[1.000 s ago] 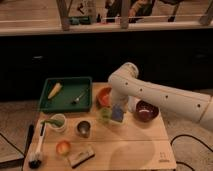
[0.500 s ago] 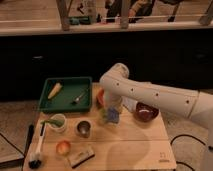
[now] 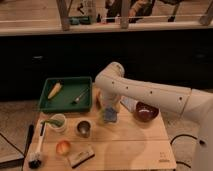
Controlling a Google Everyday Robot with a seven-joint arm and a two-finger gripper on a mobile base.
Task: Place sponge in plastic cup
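The sponge (image 3: 110, 118), a small blue block, hangs at the tip of the claw (image 3: 109, 111) in the middle of the table (image 3: 131, 146), a little right of the steel cup (image 3: 83, 128) and left of the dark red bowl (image 3: 146, 111). The claw points straight down onto it, with its fingers pressed together on the sponge's top, so the two touch with no gap between them.

Over the last second the white arm (image 3: 150, 95) has swung left. A second ago the sponge was closer to the bowl; now it has been carried over to where a small pale-green cup stood, just right of the steel cup. The plastic cup itself I can no longer pick out, since claw and sponge sit in front of it. I take that to mean the carry is nearly done and the sponge is lined up for the drop, though I cannot tell whether it is over the rim, inside it, or just beside it.

Farther left lie the green tray (image 3: 47, 105) and the white mug (image 3: 59, 124).
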